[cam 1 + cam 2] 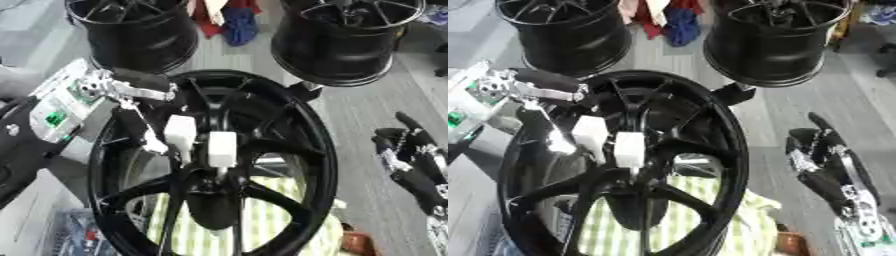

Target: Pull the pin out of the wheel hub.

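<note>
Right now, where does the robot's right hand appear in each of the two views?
Left eye view: right hand at the right edge, mid-height, clear of the big wheel.
Right eye view: same hand, further from the edge.
Shared landmark: the wheel's rim, left of the hand.

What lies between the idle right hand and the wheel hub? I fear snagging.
In the left eye view, only the wheel's black spokes and rim and bare grey floor separate the right hand from the hub.

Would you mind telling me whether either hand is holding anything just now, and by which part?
The left hand has its white-tipped fingers down at the wheel hub; whether they grip the pin cannot be told. The right hand holds nothing.
</note>
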`<state>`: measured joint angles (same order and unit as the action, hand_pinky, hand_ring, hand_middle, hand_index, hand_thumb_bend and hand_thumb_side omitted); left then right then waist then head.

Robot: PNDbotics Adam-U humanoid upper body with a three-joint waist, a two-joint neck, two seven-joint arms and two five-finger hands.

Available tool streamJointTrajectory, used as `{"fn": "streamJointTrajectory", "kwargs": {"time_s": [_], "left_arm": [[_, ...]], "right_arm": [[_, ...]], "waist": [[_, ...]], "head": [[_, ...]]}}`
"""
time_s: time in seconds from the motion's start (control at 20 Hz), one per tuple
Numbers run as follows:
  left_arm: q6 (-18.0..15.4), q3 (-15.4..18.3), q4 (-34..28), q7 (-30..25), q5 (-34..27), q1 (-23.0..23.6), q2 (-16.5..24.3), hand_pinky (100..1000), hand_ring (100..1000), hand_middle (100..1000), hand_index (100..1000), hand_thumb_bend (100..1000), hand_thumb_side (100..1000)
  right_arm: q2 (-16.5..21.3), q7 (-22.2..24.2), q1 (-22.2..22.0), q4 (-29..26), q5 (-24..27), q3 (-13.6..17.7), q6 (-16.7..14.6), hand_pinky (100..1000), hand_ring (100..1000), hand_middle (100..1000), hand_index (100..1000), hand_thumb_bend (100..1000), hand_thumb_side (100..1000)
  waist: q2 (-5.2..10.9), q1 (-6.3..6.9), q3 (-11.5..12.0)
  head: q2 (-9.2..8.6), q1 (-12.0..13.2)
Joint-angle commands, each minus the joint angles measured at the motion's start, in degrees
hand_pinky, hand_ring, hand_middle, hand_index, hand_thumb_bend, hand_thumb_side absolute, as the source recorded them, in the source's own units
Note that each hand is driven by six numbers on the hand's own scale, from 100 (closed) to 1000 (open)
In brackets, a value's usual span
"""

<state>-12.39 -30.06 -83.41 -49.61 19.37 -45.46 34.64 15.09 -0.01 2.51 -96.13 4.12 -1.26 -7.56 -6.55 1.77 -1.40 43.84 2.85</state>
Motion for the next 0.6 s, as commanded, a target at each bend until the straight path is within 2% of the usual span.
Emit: {"fn": "streamJointTrajectory", "kwargs": {"time_s": [0.05, 0.15, 0.25, 0.45, 0.6], "left_arm": [[-0.04, 1.68, -1.53, 3.40, -1.50, -0.95, 1.38, 225, 348, 348, 539, 209, 351], [0.50, 2.13, -2.12, 6.88, -2.14, -1.03, 1.65, 160, 302, 302, 496, 134, 333], [1.14, 2.52, -2.77, 9.74, -3.02, -1.17, 1.99, 136, 285, 286, 481, 114, 326], [2.44, 3.98, -4.66, 12.29, -5.51, -1.70, 3.04, 111, 272, 274, 470, 111, 322], [3.61, 6.45, -6.65, 13.32, -7.98, -2.40, 4.63, 104, 270, 273, 471, 113, 321]], "right_arm": [[1.08, 0.13, 0.57, -0.48, -0.03, 0.20, -0.13, 821, 763, 701, 979, 179, 282], [1.07, 0.10, 0.57, -0.47, -0.05, 0.22, -0.13, 821, 763, 701, 979, 179, 282], [1.07, 0.08, 0.56, -0.44, -0.07, 0.24, -0.12, 821, 763, 701, 979, 180, 281], [1.06, 0.05, 0.53, -0.38, -0.10, 0.28, -0.13, 820, 762, 701, 979, 181, 281], [1.07, 0.02, 0.43, -0.31, -0.10, 0.33, -0.13, 820, 762, 701, 979, 182, 281]], "waist": [[0.77, -0.07, 0.09], [0.78, -0.07, 0.11], [0.80, -0.07, 0.10], [0.88, -0.09, 0.10], [0.99, -0.08, 0.15]], "head": [[0.28, 0.00], [0.28, -0.01], [0.28, -0.01], [0.28, -0.07], [0.28, -0.14]]}}
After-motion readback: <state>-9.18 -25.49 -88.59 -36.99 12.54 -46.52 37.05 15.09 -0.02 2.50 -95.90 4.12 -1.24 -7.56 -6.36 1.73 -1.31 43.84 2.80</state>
